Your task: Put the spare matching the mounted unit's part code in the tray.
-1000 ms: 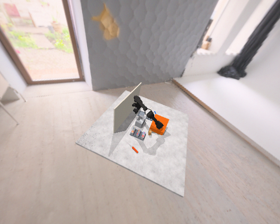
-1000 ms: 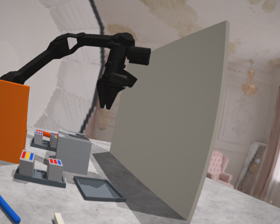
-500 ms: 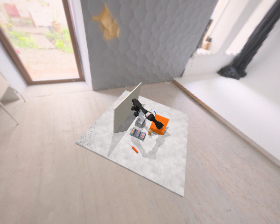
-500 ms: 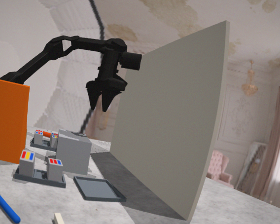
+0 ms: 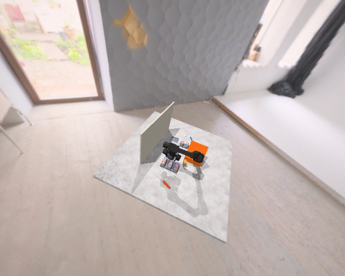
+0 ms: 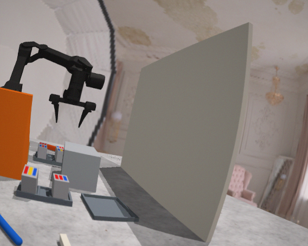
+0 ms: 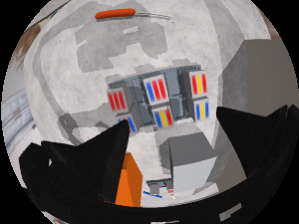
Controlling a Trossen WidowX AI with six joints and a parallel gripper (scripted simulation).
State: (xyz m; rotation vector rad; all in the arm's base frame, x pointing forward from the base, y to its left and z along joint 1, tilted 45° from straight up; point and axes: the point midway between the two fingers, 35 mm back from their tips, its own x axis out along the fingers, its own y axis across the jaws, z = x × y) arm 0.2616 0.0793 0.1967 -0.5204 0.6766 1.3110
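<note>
Tabletop [image 5: 214,194] [image 6: 250,230] [image 7: 199,29] beside patterned grey wall [image 5: 183,55]

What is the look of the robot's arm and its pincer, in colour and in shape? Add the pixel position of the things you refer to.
The arm [image 5: 184,151] [image 6: 55,56] is matte black all over, with slim, angular links, bulkier joints and a short cylinder near the wrist. The pincer [image 6: 68,125] [image 7: 174,116], also black, has a straight crossbar with two pointed, tapering fingers. I see no coloured markings or loose cables.

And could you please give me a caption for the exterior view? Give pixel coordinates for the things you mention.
Open gripper [image 6: 68,124] raised above the grey box [image 6: 79,168], with the flat tray [image 6: 109,208] unfilled.
</note>
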